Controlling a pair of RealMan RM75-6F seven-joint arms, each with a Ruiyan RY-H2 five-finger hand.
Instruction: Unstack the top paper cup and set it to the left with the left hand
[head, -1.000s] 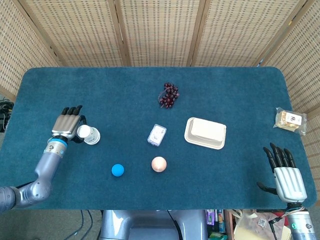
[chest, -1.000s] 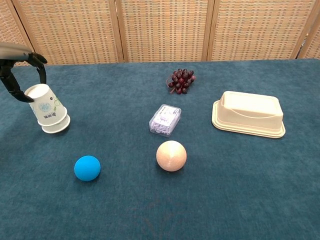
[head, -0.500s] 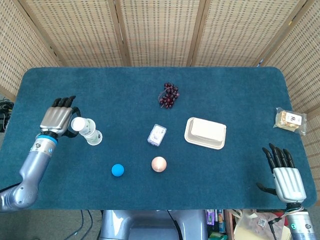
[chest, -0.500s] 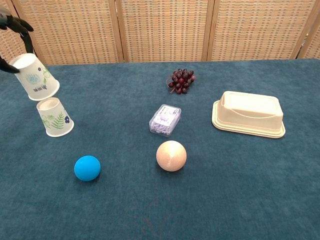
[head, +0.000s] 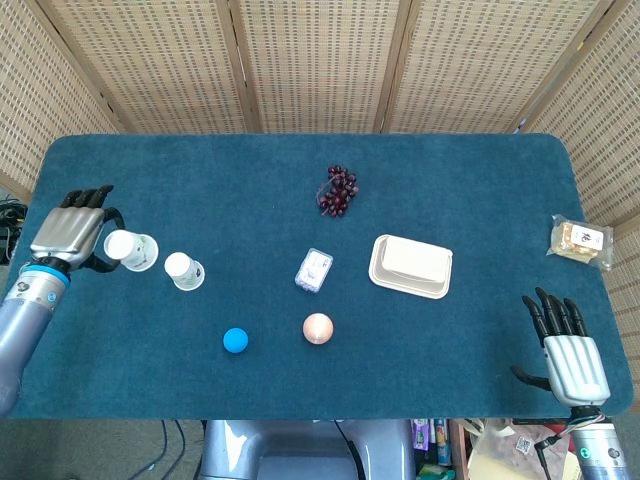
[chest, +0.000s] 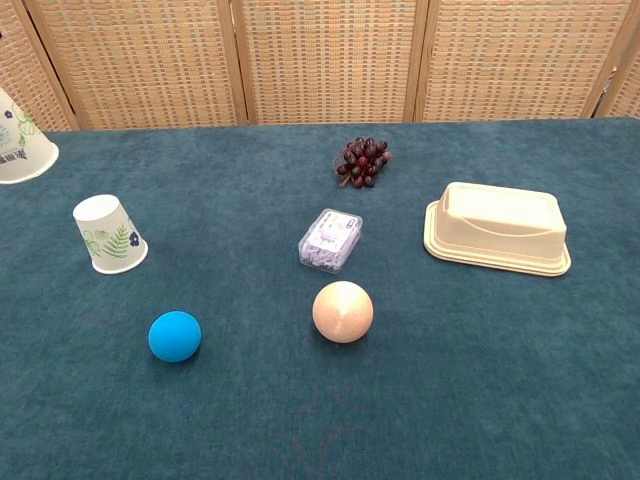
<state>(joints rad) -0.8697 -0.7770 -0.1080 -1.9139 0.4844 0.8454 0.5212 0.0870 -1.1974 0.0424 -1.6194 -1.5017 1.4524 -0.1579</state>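
1. At the left edge of the head view, the left hand (head: 68, 238) grips the top paper cup (head: 132, 251), fingers wrapped around it; the cup is tilted, with its open mouth facing down.
2. The second paper cup (head: 184, 271) stands upside down on the blue desk (head: 200, 180), just right of the held cup and apart from it.
3. The right hand (head: 572, 350) rests at the lower right, fingers spread, holding nothing.
4. A blue ball (head: 236, 340) lies below the standing cup.
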